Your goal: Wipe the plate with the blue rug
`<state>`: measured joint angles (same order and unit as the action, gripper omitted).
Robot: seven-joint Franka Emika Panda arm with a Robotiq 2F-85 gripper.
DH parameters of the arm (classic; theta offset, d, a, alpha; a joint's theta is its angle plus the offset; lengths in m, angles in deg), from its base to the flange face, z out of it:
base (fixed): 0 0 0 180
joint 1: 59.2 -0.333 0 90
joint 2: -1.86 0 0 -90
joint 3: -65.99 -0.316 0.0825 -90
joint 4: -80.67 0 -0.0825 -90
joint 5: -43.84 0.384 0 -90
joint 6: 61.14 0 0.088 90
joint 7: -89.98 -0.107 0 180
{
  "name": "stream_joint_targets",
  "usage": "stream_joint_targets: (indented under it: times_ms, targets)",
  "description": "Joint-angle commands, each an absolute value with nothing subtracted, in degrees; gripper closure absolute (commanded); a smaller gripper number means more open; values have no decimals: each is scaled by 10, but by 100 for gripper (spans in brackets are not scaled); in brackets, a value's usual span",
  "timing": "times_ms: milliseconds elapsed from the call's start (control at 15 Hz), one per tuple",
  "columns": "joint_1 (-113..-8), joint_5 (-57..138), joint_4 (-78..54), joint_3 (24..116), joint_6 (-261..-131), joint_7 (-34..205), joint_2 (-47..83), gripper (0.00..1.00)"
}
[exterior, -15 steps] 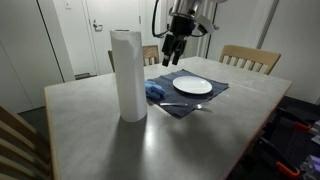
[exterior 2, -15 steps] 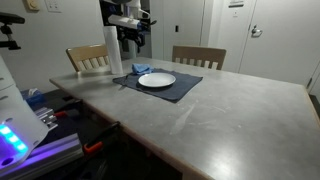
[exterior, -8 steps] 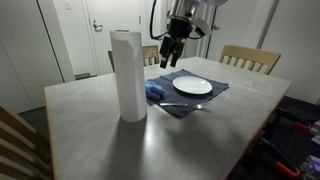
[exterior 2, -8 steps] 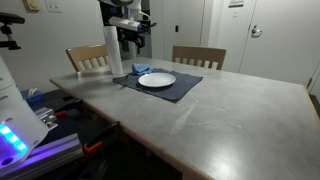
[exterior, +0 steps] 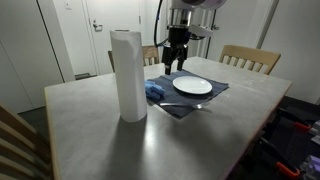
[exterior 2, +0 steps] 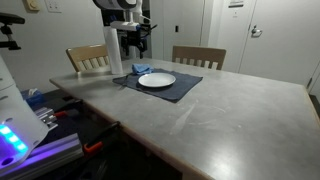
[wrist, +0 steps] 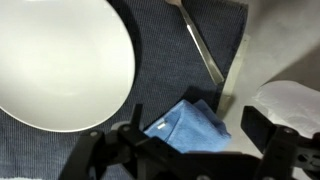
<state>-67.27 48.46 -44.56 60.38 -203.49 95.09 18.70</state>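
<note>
We see the two black fingers [wrist: 272,150] spread wide and grasping nothing. They hang over the small bright blue crumpled cloth [wrist: 190,125]. The cloth lies on the dark navy rectangular placemat [wrist: 170,70], just beside the round shallow white plate [wrist: 60,60].

We judge that the wide spread suits a soft wad, since the fingers can come down on either side and gather it.

The wrist view sets the cloth between the fingers from above. It also shows a thin metal utensil [wrist: 200,45] lying on the mat near the plate's rim. It does not tell us how high the fingers hang.

In an exterior view they hang well clear of the cloth [exterior: 155,92]. The tall white paper towel roll [exterior: 127,75] stands upright on the grey counter [exterior: 110,140] near the cloth, so we would mind it on the way down. Wiping has not begun.
</note>
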Motion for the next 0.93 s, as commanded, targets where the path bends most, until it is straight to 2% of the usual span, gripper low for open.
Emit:
stream_joint_targets:
  times_ms: [0,467,867]
  targets:
    - [-670,465,-349,611,-1968,903,267,0]
    - [-687,475,-200,624,-1904,776,370,0]
    - [-705,481,-128,624,-1876,703,430,0]
